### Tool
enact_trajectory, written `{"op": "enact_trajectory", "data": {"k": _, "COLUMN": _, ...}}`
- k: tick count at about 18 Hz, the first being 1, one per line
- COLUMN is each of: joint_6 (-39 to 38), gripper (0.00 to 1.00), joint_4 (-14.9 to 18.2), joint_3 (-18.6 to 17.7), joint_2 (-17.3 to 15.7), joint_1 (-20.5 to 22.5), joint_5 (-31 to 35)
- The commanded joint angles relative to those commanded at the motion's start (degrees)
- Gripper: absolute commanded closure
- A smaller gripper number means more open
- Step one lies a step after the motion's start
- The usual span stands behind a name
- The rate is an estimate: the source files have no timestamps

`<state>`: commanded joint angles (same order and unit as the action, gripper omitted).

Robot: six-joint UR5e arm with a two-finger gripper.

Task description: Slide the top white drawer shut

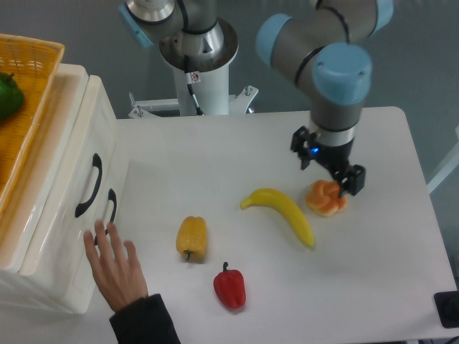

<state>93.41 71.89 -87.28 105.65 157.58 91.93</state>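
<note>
The top white drawer (72,154) is at the left edge, its front panel carrying a black curved handle (90,185). Its front stands close to level with the lower white drawer front (86,251). My gripper (329,162) hangs far to the right, over the table near an orange pastry-like item (325,198). It points down, fingers spread open, holding nothing. A person's hand (115,264) reaches in from the bottom edge, its fingers against the lower drawer front.
A yellow wicker basket (32,86) with a green pepper (8,95) sits on top of the drawer unit. On the table lie a banana (282,213), a yellow pepper (191,237) and a red pepper (229,287).
</note>
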Motion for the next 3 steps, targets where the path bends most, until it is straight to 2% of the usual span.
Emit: {"op": "enact_trajectory", "data": {"k": 3, "joint_6": 4.0, "gripper": 0.0, "joint_4": 0.6, "joint_3": -0.1, "joint_2": -0.8, "joint_1": 2.3, "joint_5": -0.4}}
